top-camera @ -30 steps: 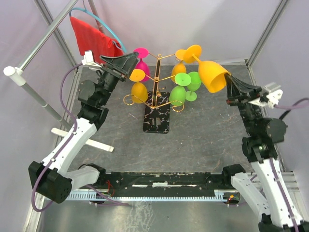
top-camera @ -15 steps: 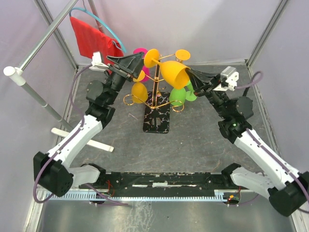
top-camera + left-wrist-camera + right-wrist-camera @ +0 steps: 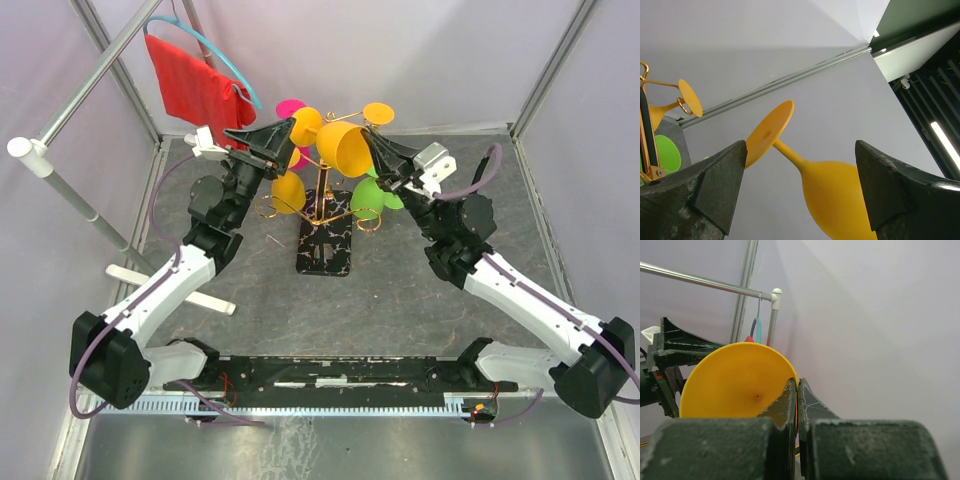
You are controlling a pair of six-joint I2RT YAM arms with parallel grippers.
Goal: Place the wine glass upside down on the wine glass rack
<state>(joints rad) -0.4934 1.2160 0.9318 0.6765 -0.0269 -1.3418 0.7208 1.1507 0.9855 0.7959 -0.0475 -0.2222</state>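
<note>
My right hand (image 3: 372, 158) has moved left, in to the top of the wine glass rack (image 3: 322, 195), and it is clamped tight on the rim of the orange wine glass (image 3: 343, 148). In my right wrist view both fingers (image 3: 812, 407) press together over that rim. The glass hangs above the top of the rack, tipped nearly onto its side, with its round foot pointing left and its mouth facing my right hand. My left hand (image 3: 283, 138) is on the left of the rack's top with its jaws spread wide and nothing in them. The glass's foot (image 3: 767, 132) shows between its two fingers, just beside them; I cannot tell whether it touches. Lower on the rack's gold arms an orange glass (image 3: 288, 190) and a green glass (image 3: 368, 198) hang bowl down. The rack's black marbled base (image 3: 325, 248) stands on the dark worktop (image 3: 420, 290).
</note>
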